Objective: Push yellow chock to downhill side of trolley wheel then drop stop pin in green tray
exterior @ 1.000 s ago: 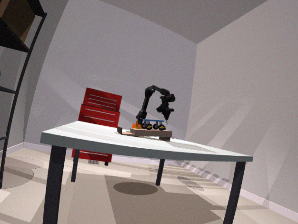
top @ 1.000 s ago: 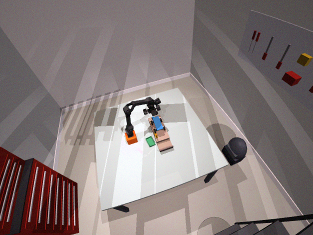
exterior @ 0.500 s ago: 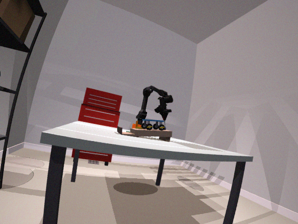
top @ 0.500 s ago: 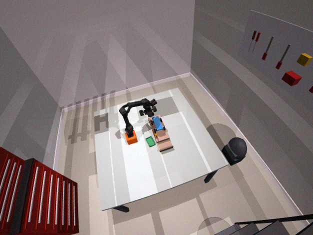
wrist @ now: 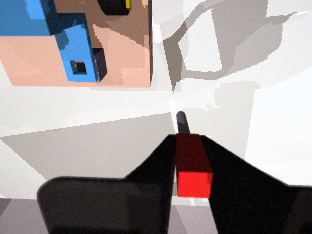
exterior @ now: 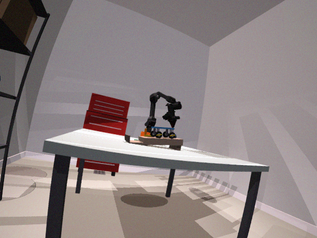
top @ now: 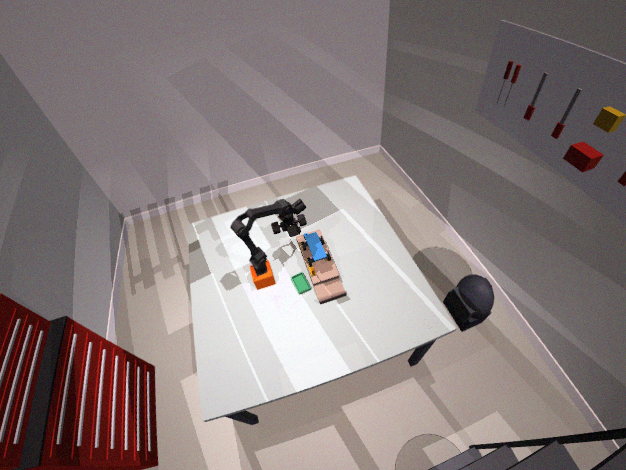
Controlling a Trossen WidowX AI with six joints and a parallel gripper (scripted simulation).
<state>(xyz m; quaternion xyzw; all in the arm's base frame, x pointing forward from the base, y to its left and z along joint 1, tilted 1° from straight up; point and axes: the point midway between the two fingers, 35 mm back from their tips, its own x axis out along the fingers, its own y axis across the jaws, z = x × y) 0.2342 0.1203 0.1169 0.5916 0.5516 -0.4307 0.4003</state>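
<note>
On the table [top: 323, 349] [exterior: 153, 156], the ramp [top: 327, 273] [exterior: 161, 140] [wrist: 127, 62] stands inward from its edges; beside the trolley's [top: 316, 246] [exterior: 163, 127] [wrist: 25, 20] downhill end, the chock [top: 311, 271] [exterior: 146, 133] seems placed to block rolling. The gripper [top: 294, 233] [exterior: 173, 126] [wrist: 185, 141] grips the pin [wrist: 194, 184] by its red head, shank free for dropping.

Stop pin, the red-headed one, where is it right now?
In the wrist view, the stop pin is clamped between the fingers of the gripper, off the uphill end of the ramp.
</note>
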